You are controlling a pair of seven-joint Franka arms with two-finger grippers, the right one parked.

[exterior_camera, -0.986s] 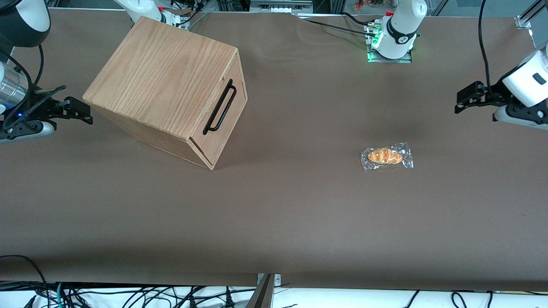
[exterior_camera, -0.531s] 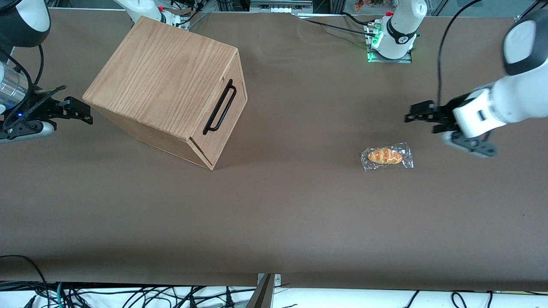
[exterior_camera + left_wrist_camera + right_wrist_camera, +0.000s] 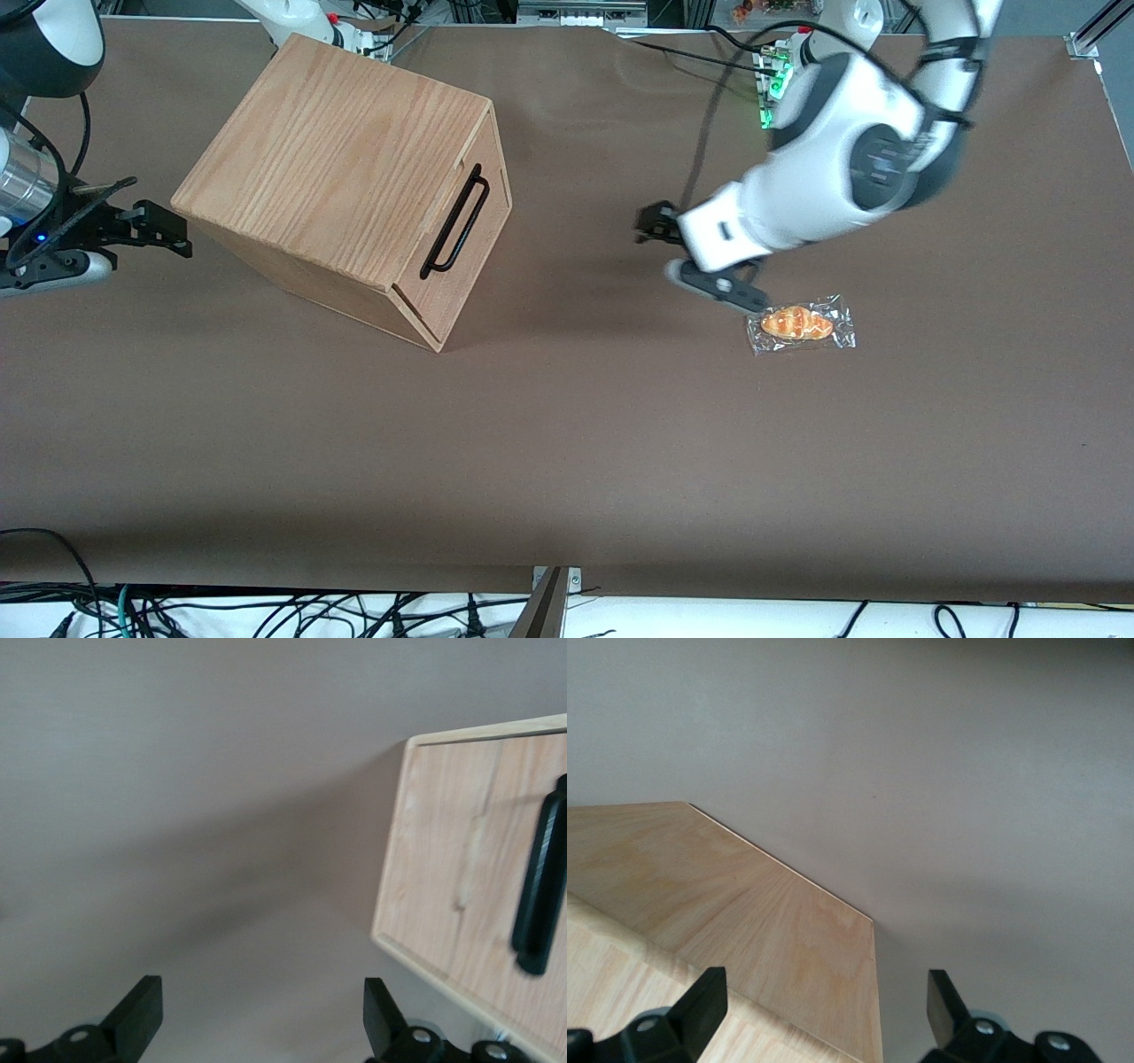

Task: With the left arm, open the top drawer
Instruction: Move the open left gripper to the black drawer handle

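Observation:
The light oak cabinet stands toward the parked arm's end of the table, turned at an angle. Its top drawer is closed, with a long black bar handle on its front. The left arm's gripper hovers above the brown table in front of the drawer, well apart from the handle. In the left wrist view the gripper is open with nothing between its fingers. That view also shows the drawer front and the handle ahead of the gripper.
A wrapped bread roll lies on the table just beside and below the left arm's wrist, nearer the front camera. The arm's base with a green light sits at the table's back edge.
The left arm has swung from the working arm's end of the table toward the cabinet, passing the bread roll. The drawer has not moved.

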